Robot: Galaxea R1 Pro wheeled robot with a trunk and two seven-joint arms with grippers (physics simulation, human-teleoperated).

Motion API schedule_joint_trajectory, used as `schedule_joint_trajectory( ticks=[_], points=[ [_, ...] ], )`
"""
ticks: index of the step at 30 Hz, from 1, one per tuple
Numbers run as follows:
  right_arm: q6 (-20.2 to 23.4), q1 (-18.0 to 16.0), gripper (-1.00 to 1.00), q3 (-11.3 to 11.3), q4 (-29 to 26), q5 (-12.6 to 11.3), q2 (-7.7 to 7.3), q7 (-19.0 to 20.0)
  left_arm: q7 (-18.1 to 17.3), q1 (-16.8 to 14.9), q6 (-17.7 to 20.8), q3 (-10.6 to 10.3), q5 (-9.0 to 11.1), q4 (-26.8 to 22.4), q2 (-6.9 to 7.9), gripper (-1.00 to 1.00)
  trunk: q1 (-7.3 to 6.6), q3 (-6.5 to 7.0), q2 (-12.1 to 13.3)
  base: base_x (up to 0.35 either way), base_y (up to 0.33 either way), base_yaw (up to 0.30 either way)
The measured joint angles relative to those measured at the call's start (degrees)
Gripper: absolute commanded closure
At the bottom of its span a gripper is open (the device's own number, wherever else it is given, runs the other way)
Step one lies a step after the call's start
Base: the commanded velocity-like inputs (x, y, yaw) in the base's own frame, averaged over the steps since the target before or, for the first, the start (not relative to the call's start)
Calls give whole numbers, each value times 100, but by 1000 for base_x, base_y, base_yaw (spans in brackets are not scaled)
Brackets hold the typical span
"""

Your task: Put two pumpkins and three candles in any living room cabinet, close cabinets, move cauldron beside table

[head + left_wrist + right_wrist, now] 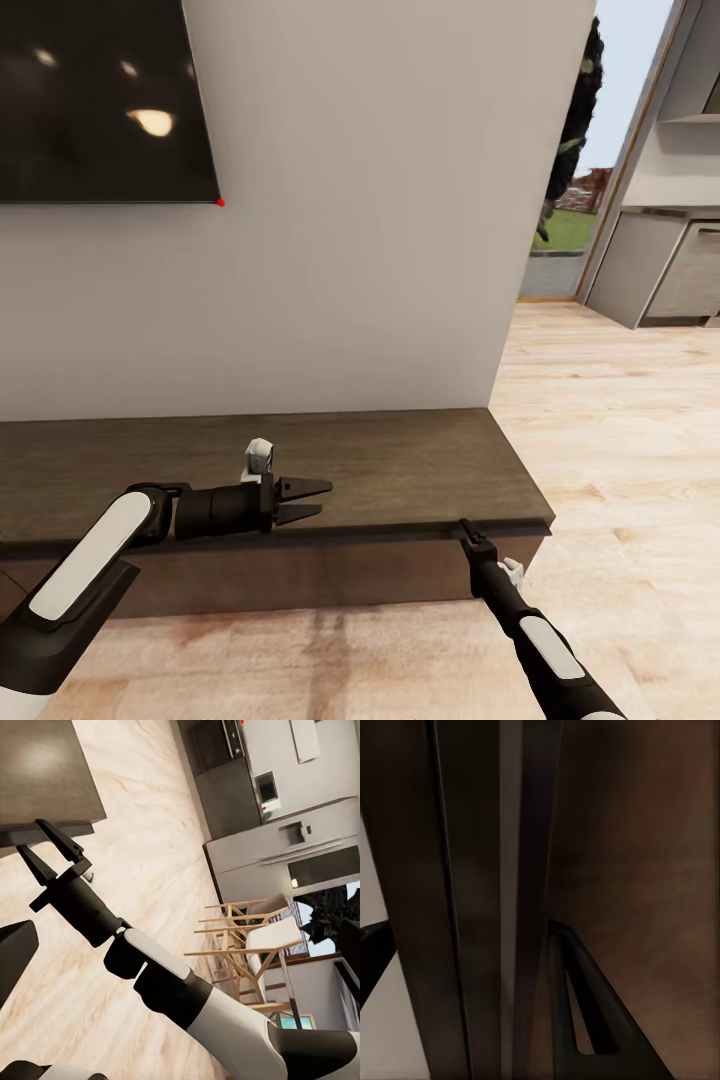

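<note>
The right gripper [466, 528], jaws spread and empty, straddles the front top edge of the long, low dark brown wooden cabinet [400, 475], which runs crosswise. Farther along, the left gripper [305, 500] hovers open.

The cabinet [400, 480] is cut off at the head view's left edge, the TV screen [100, 100] at its top-left corner, and the right gripper's [466, 530] fingertips hide at the cabinet's front edge.
</note>
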Motion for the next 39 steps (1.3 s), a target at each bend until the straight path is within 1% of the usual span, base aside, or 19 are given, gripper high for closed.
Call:
schedule_joint_trajectory(
  ticks=[19,28,30,31,39],
  points=[
    [1,1,100,1,0,-1,0,0,0,0,0,0,0,-1,-8,-100,-1,0,0,-13,0,0],
    [-11,4,100,7,12,41,-1,-24,0,0,0,0,0,-2,-9,-100,1,-1,0,-19,0,0],
    [-11,4,100,8,12,42,-1,-24,0,0,0,0,0,-1,-9,-100,1,-1,0,-44,0,0],
    [3,0,100,11,-11,-1,1,1,0,0,0,-1,0,0,-9,-100,0,0,0,-24,0,0],
    [0,1,100,17,-44,11,1,1,0,0,0,0,-2,0,-9,-100,-1,0,0,-6,0,0]
  ],
)
